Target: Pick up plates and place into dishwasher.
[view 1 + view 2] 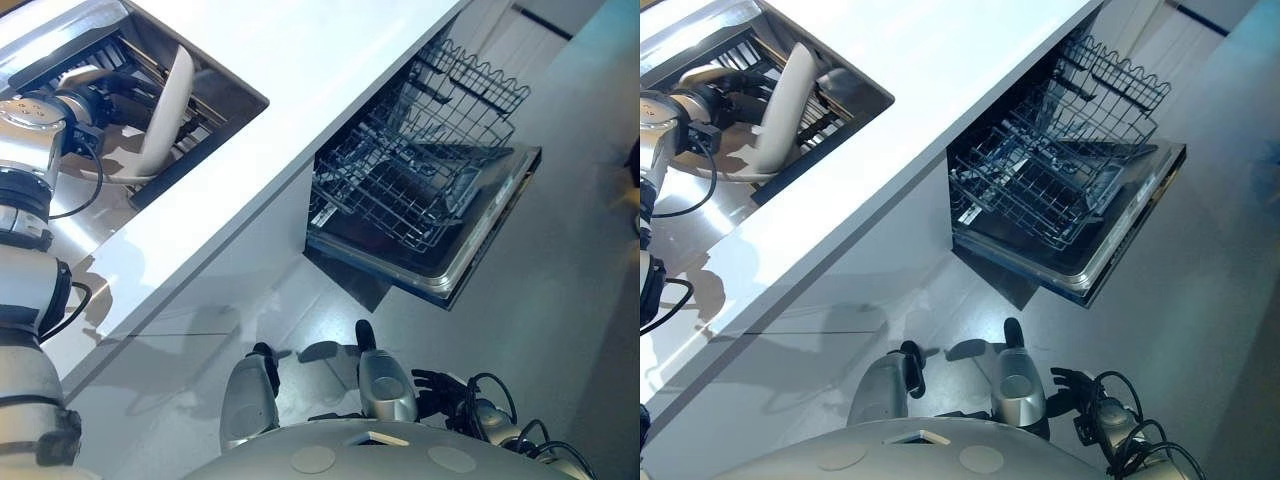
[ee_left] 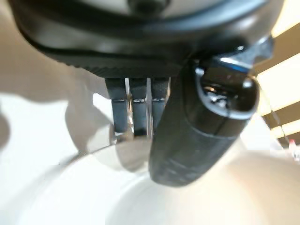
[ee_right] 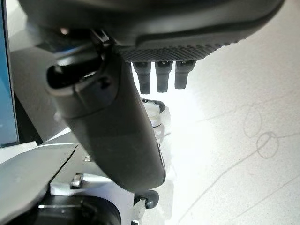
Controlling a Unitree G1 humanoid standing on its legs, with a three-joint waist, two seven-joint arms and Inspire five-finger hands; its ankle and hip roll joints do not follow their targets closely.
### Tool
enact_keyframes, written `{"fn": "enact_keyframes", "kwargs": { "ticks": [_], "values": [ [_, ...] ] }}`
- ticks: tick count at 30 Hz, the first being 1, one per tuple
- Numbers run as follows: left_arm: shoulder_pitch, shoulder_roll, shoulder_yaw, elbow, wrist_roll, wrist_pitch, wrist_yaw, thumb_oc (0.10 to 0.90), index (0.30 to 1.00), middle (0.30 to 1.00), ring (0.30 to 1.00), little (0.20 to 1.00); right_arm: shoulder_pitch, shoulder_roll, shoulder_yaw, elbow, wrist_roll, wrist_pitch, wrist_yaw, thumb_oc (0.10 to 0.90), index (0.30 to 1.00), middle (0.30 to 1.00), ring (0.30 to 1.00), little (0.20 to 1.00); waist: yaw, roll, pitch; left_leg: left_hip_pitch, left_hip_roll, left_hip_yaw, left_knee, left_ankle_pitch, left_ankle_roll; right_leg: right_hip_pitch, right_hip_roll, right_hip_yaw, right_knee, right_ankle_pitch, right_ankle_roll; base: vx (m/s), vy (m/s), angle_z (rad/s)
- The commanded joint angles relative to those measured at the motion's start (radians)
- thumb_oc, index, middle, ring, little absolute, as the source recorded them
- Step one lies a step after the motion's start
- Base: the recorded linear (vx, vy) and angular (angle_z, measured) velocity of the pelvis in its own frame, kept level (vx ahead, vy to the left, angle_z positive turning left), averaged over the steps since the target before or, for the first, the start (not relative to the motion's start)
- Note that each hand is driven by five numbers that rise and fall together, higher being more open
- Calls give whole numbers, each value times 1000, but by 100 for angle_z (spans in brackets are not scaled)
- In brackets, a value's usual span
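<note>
Right hand [image 3: 112, 117] relaxed, left hand [image 2: 197, 126] closing on plate [image 1: 168, 105]

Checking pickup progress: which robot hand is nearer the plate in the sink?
Left. The left robot hand is closing on the plate standing in the sink; the right robot hand hangs low above the floor, far away.

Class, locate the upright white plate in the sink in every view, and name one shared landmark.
Left eye view: plate upper left, upright in the sink.
Right eye view: plate upper left again.
Left wrist view: pale rim past the left hand.
Right wrist view: faces the floor.
Landmark: the left hand at its rim.
</note>
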Motion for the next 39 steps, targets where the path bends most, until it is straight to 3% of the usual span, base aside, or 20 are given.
{"fn": "enact_keyframes", "kwargs": {
  "ticks": [1,16,27,39],
  "values": [
    [-83,47,-13,-40,-102,-45,-55,100,300,300,300,200,-2,-94,-24,2,-11,-19,-3,800,900,900,900,900,-23,52,-32,247,-141,91,-475,118,96,-44,117,-7,16,36,40,-49,13,-2],
    [-106,72,40,28,-103,-114,-39,100,300,300,300,200,14,-80,-24,19,-16,-38,2,800,900,900,900,900,-19,50,-88,294,-144,85,-517,125,89,-8,123,-26,-14,31,40,-20,-11,-1],
    [-63,60,165,7,-136,-274,323,100,300,300,300,200,27,-60,14,22,-16,-38,12,800,900,900,900,900,-13,41,-128,329,-144,74,-530,119,86,27,132,-29,-28,19,29,10,-46,-2],
    [17,22,204,-87,-128,-277,364,100,300,300,300,200,28,-54,7,16,-34,-29,22,800,900,900,900,900,-11,51,-161,356,-141,81,-542,115,80,55,137,-33,-42,8,21,-15,-39,-3]
  ]
}}
